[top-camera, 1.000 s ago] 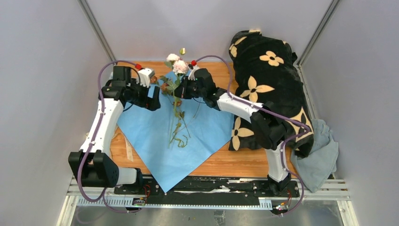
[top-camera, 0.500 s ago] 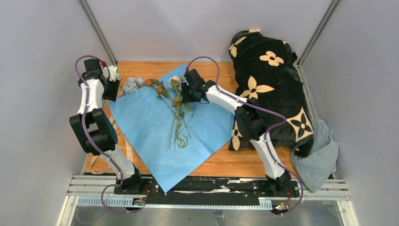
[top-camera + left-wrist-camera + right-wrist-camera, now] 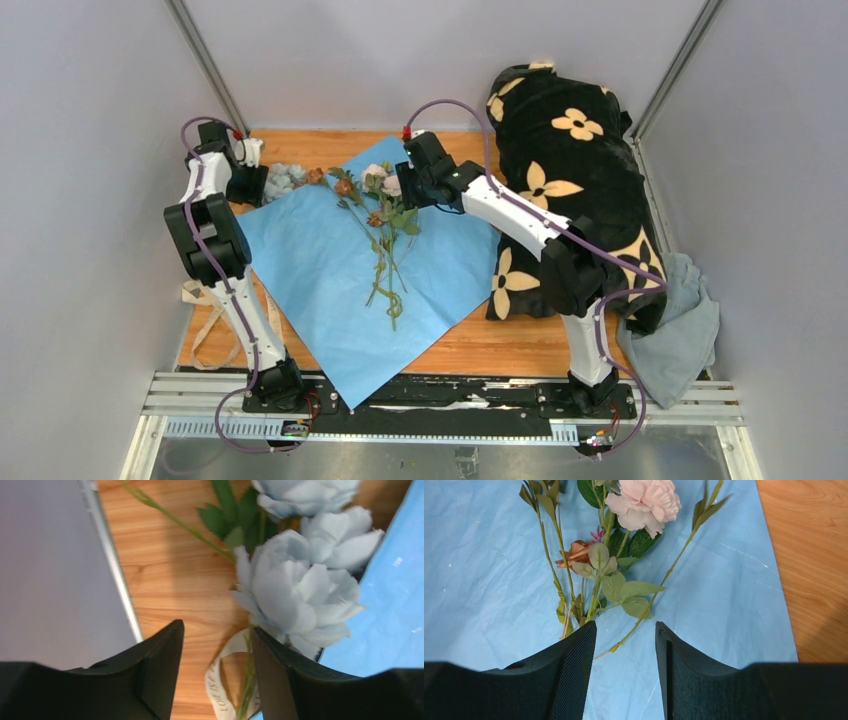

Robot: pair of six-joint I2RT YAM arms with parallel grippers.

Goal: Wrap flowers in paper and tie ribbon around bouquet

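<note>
Top view: the paper (image 3: pixel 320 260) lies flat, light-blue side up, diamond-wise on the wooden table (image 3: pixel 480 340). The flowers (image 3: pixel 385 225) lie on its far half, stems twd the near edge, pink & brown heads by the far corner. The pale blue blooms (image 3: pixel 283 180) sit off the paper's far-left edge on bare wood, just beside the left gripper (image 3: pixel 250 182). The right gripper (image 3: pixel 408 188) is over the pink heads. The ribbon (image 3: pixel 192 294) trails on the table left of the paper. A black flower-print blanket (image 3: pixel 570 150) is heaped at right, w/ a grey-blue cloth (image 3: pixel 690 320) beside it. Left wrist: left gripper (image 3: pixel 216 630) jaws parted approx halfway, nothing clamped; a ribbon (image 3: pixel 216 680) loop & a thin stem (image 3: pixel 246 685) show in the gap on the wood, pale blue blooms (image 3: pixel 295 590) just ahead, paper (image 3: pixel 385 620) edge at right. Right wrist: right gripper (image 3: pixel 625 626) fingers apart, mid-wide, holding nothing, above the paper (image 3: pixel 484 580); a stem end lies b/w them, a pink bloom (image 3: pixel 644 502) & a brown rose (image 3: pixel 576 555) ahead
</note>
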